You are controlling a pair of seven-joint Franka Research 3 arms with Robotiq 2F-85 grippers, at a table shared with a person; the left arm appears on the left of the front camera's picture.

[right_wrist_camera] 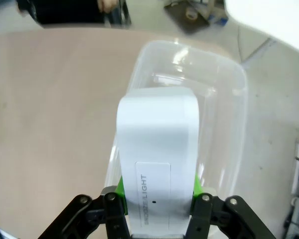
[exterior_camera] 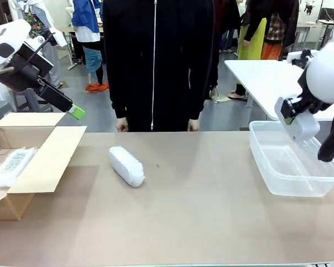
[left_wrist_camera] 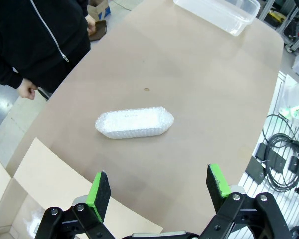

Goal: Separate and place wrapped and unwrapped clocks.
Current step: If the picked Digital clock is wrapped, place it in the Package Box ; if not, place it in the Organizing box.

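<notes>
Done so far: one wrapped clock [exterior_camera: 11, 166] already lies inside the open cardboard box [exterior_camera: 47, 158] at the robot's left side of the table [exterior_camera: 200, 222].
In hand: the bare white clock [right_wrist_camera: 157, 144] is up off the table, above the clear plastic tub [exterior_camera: 286, 186] at the robot's right; judged to be one release short of placed.
Left to do: the second wrapped clock [left_wrist_camera: 134, 122] sits alone on the open table, between box and tub, nearer the box. It presumably joins the first in the box.
Overall progress: roughly one of three finished, a second close.
Right gripper [right_wrist_camera: 158, 185]: clamped on the near end of the bare clock, pads on its two narrow sides.
Left gripper [left_wrist_camera: 158, 181]: spread wide, holding nothing, raised above the box's inner flap and looking down at the table clock.
Bare clock, axis: long axis runs straight out along the fingers, free end aimed down into the tub; the face with the printed snooze label is turned to the wrist camera.
Table clock, axis: flat on its side, lying diagonally in the front view, far end toward the robot's left, near end toward the right.
Boxed clock, axis: flat, also diagonal; the wrap blurs its ends.
Person [exterior_camera: 156, 61]: standing at the far edge, hands down, touching nothing.
</notes>
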